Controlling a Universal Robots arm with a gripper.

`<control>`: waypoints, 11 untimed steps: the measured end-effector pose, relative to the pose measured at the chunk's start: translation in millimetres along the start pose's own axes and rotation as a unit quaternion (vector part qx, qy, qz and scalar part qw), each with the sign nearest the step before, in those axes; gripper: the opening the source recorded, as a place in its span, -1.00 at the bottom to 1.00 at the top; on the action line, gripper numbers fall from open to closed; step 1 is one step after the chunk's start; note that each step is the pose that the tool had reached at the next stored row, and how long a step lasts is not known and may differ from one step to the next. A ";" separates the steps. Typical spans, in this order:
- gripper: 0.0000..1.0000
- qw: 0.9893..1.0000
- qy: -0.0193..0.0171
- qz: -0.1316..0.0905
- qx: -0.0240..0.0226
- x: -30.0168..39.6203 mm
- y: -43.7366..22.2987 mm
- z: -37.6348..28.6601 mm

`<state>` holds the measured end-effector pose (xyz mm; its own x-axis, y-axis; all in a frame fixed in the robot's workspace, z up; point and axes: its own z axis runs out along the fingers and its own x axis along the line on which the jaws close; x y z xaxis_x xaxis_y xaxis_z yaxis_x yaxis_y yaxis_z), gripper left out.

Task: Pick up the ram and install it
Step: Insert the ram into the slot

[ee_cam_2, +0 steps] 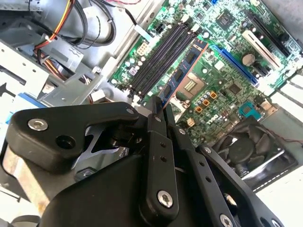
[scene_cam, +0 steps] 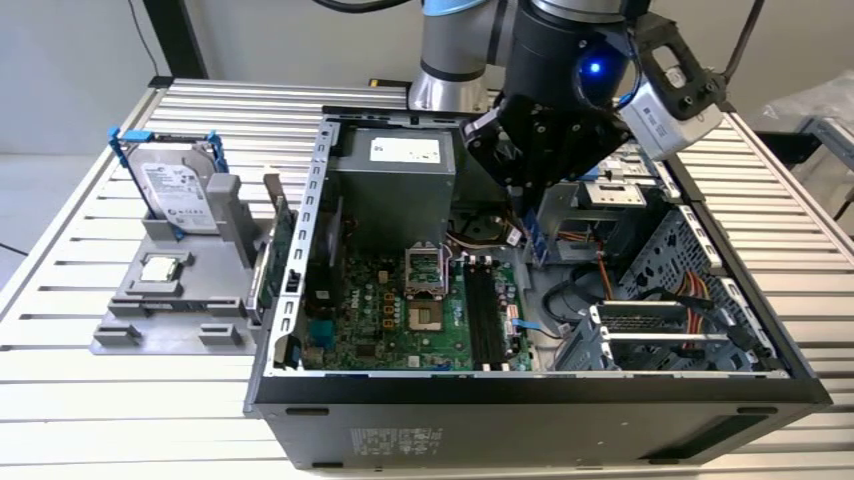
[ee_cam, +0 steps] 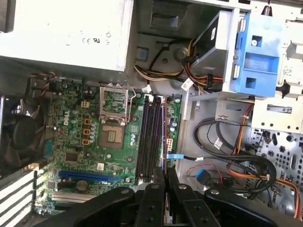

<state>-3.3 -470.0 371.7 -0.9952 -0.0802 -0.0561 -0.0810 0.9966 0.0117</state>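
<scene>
**Q:** Where was the ram, and how did the jaws stand?

**A:** The ram (ee_cam_2: pixel 182 71), a thin stick with a row of chips, was pinched by one end between the jaws of the gripper (ee_cam_2: pixel 158 106), which pressed on its two flat faces. The rest of the stick reached out past the jaw tips. Whether its far end touched anything could not be told.

**Q:** What lay beyond the jaw tips?

**A:** The green board (ee_cam_2: pixel 222 80). Its black slots (ee_cam_2: pixel 158 56) ran just beside the stick and nearly in line with it, as both wrist views showed. The square socket (ee_cam: pixel 115 101) lay farther to one side of the jaws, and the black fan (ee_cam_2: pixel 248 144) farther still.

**Q:** And away from the jaws?

**A:** In the exterior view the gripper hung above the open case (scene_cam: pixel 534 410). Outside it, well apart from the jaws, a grey rack (scene_cam: pixel 160 305) held the hard drive (scene_cam: pixel 176 185) upright and a small square chip (scene_cam: pixel 162 268) flat.
</scene>
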 end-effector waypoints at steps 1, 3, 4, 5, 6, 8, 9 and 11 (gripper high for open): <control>-1.00 1.000 0.000 0.005 0.000 0.0 0.0 0.1; -1.00 1.000 0.000 0.015 0.001 0.0 0.0 0.0; -1.00 1.000 0.000 0.020 0.001 0.0 0.0 0.0; -1.00 1.000 0.000 0.025 0.001 0.0 0.0 0.1; -1.00 1.000 0.000 0.029 0.002 0.0 0.0 0.1; -1.00 0.999 0.000 0.039 0.002 0.0 0.0 0.1; -1.00 0.999 -0.001 0.044 0.002 0.0 0.1 0.1; -1.00 0.999 -0.001 0.051 0.003 0.0 0.1 0.1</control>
<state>-3.3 -470.0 371.6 -0.9982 0.0227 -0.0561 0.0221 0.9997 0.0117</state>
